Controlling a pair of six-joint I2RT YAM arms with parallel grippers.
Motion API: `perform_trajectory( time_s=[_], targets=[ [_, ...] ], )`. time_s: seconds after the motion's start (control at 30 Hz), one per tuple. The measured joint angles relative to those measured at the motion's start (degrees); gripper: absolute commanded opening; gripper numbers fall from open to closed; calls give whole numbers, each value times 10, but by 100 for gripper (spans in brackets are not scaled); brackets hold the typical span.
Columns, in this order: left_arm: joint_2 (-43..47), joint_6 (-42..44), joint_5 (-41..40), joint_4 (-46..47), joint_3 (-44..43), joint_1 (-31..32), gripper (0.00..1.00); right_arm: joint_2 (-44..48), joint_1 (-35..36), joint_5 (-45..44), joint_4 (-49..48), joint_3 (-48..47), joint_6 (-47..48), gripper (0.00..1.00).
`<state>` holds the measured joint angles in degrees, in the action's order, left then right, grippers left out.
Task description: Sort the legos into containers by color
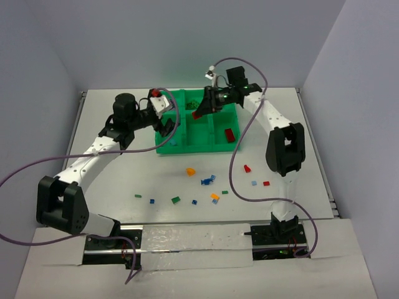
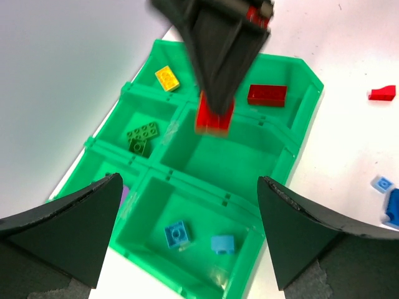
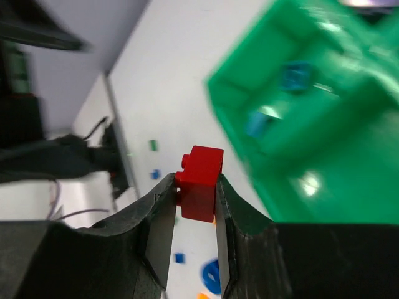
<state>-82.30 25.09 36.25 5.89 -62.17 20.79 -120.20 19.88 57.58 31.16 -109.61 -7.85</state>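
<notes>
The bright green tray of six compartments stands at the middle back and also shows in the left wrist view. My right gripper is shut on a red brick and holds it above the tray's middle; the brick also shows in the left wrist view. My left gripper is open and empty, hovering over the tray's left end. In the tray lie a yellow brick, a dark green brick, a red plate, two blue bricks and a bit of purple.
Several loose bricks lie on the white table in front of the tray: orange, blue, red, green and others. Purple cables loop over both arms. Walls stand close at the back and sides.
</notes>
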Motion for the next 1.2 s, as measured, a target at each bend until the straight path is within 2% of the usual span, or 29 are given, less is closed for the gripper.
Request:
perform_trajectory(
  time_s=[0.2,0.33,0.57,0.87,1.03,1.2],
  targets=[
    [51,-21,-1,-40,12,-18,99,27,-96,-85,24,31,70,0],
    [71,-30,-6,-56,41,-24,99,52,-126,-145,29,42,111,0],
    [71,-51,-32,-75,61,-30,99,53,-122,-214,34,34,149,0],
    [63,-55,-56,-80,61,-35,99,8,-121,-250,35,-18,169,0],
    [61,-71,-63,-80,61,-44,99,9,-120,-245,40,3,196,0],
    [40,-98,-65,-84,54,-63,99,16,-111,-239,51,72,239,0]
  ],
)
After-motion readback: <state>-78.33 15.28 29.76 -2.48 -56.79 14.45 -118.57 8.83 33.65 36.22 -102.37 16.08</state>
